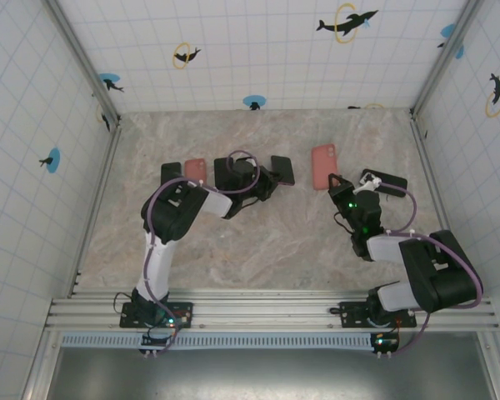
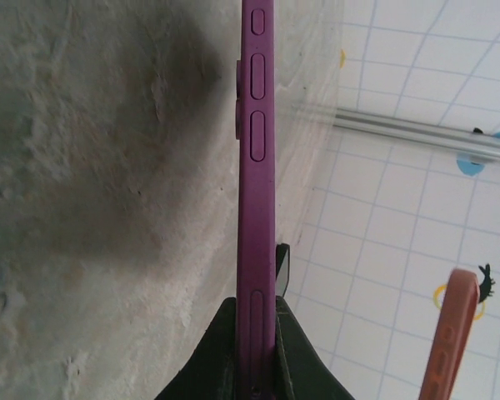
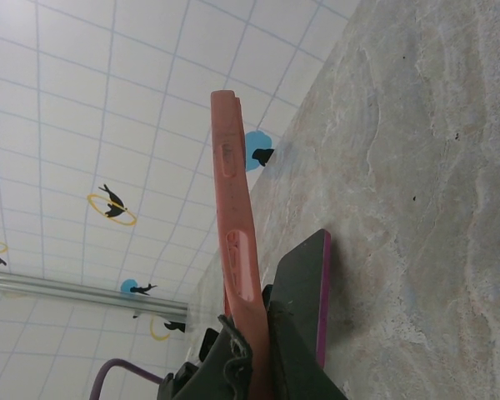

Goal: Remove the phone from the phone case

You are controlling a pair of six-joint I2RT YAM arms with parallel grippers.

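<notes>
Marble-patterned table (image 1: 267, 242) lies between white tiled walls (image 1: 33, 108) with dolphin stickers.

**Far left.** In the top view, a dark slab (image 1: 171, 173) lies flat beside a loose coral case (image 1: 195, 169). They are just beside each other, and whether they touch cannot be told.

**Left of centre.** The left arm (image 1: 162, 242) reaches forward and to its right. The left gripper (image 1: 268, 177) is clamped on a purple case (image 1: 282, 169). The left wrist view shows both fingers (image 2: 292, 354) pressed against the flat sides of this case (image 2: 257, 167). The case is seen edge-on, with three oblong side buttons along its rim. From above its upturned face is dark, which is the phone (image 1: 283, 167) seated inside the case. The right wrist view shows the same dark face with a purple edge (image 3: 308, 292) low over the table.

**Right of centre.** The right gripper (image 1: 334, 185) is closed on a gripped coral case (image 1: 323, 165). The right wrist view shows this case (image 3: 233, 208) edge-on and pinched between the two fingers (image 3: 287, 346), with its free end towards the wall. Whether it holds a phone cannot be told.

**Far right.** A dark phone (image 1: 386, 182) lies flat on the table near the right arm (image 1: 425, 267).
</notes>
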